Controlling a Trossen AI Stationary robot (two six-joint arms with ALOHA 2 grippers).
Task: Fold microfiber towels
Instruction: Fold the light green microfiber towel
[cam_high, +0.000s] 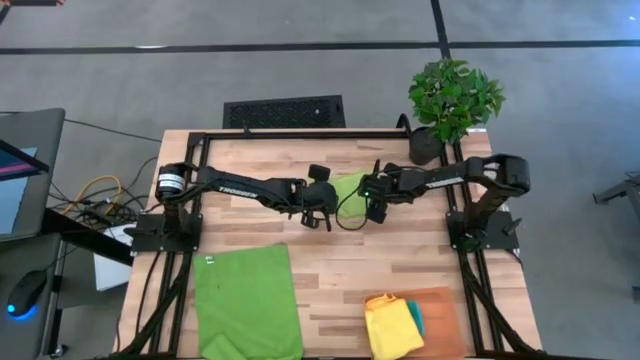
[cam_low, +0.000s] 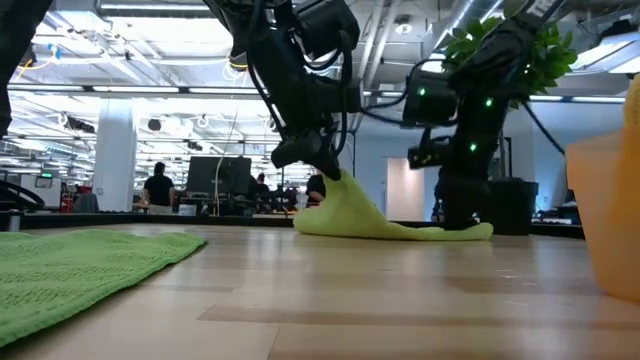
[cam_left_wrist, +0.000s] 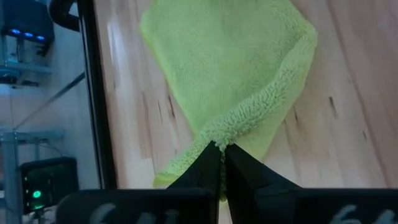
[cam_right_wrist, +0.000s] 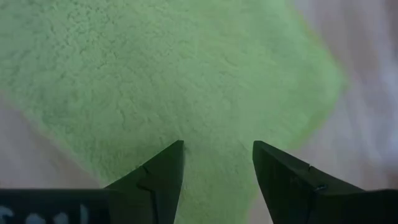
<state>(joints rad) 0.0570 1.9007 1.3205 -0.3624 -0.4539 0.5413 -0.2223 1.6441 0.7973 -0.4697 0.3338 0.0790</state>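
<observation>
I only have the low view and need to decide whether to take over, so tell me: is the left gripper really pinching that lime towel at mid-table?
Observer: Yes. The left wrist view shows the left gripper shut on a raised edge of the small lime green towel.
Operator: And the right gripper?
Observer: The right gripper is open, its fingers apart just above the same towel.
Operator: What is the green cloth in my foreground?
Observer: A second, larger green towel, lying flat at the table's near left.
Operator: Anything else on the table?
Observer: A yellow towel with a teal towel tucked beside it, both in the orange bin.
</observation>
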